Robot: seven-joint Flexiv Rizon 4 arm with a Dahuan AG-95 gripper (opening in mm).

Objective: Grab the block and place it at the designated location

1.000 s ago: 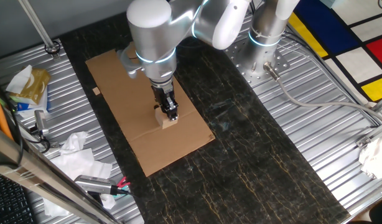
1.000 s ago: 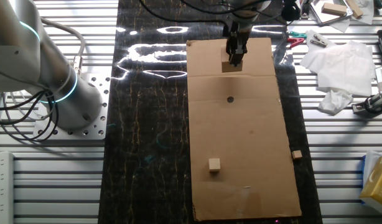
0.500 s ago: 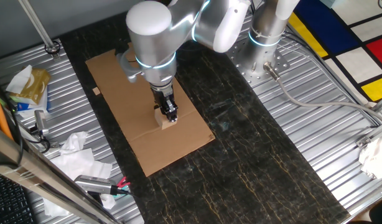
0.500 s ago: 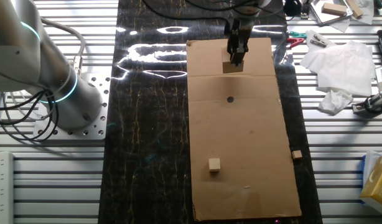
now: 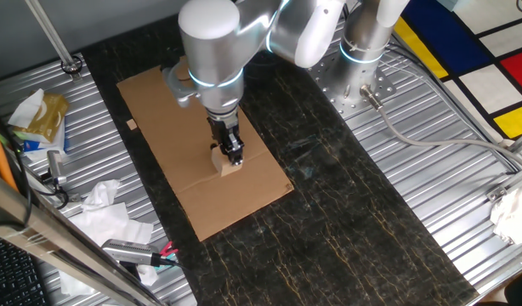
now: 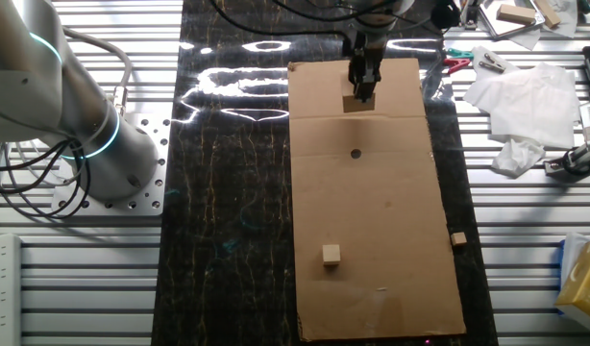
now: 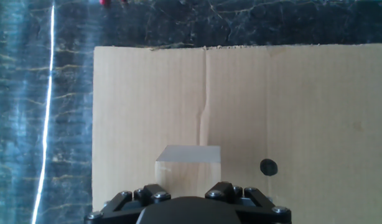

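The gripper (image 5: 230, 155) points straight down over the cardboard sheet (image 6: 372, 240), and its jaws are closed on the sides of the block (image 5: 230, 165), which sits near the end of the sheet by a crease. Whether the block rests on the cardboard or hangs just above it cannot be told. The black dot (image 6: 356, 153) lies apart from the block, past the crease. A smaller cube (image 6: 331, 254) sits farther down the sheet, and another small cube (image 6: 458, 238) lies on the tabletop (image 6: 228, 192) beside it.
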